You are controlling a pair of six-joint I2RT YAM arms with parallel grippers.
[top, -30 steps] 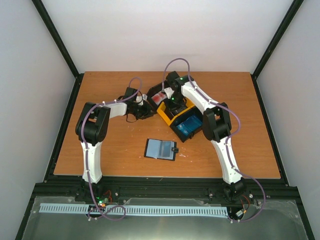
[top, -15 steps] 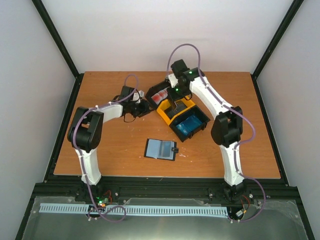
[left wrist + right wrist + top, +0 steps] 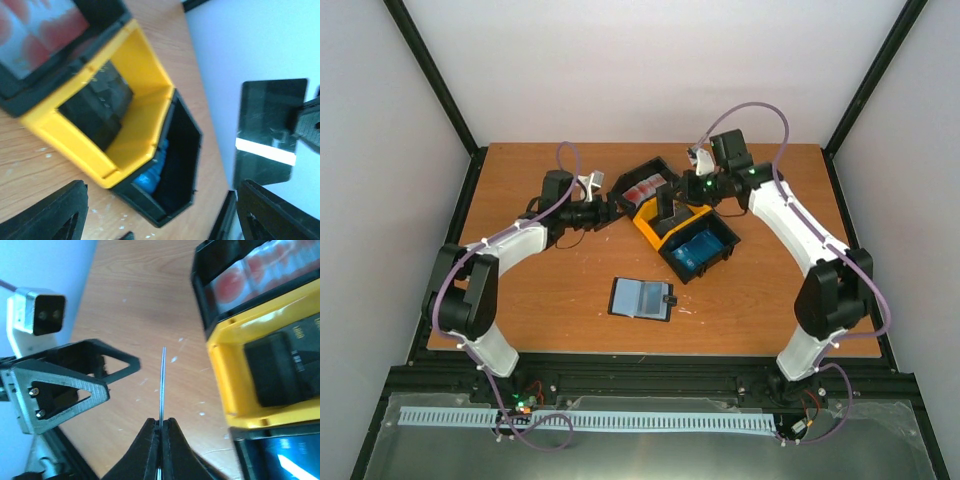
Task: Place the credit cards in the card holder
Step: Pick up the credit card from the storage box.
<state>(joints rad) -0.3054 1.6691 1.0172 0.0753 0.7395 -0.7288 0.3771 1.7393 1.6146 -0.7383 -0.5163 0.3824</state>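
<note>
Tightly, right claw point(image 3: 160, 424) pinches card point(image 3: 270, 131), left claw point(image 3: 608, 212) agape

The left arm point(image 3: 510, 243) and the right arm point(image 3: 790, 215) both had smooth white shells set between bulky black joints point(image 3: 465, 295). A thin lilac cable point(image 3: 760, 106) ran loosely along each arm. Small green lights point(image 3: 706, 185) glowed on the right arm's black end. The left arm's fingers point(image 3: 55, 376) were black open triangular frames fixed with silver screws point(image 3: 34, 392). Beside them sat a white boxy camera housing point(image 3: 22, 332) with two dark lenses.
</note>
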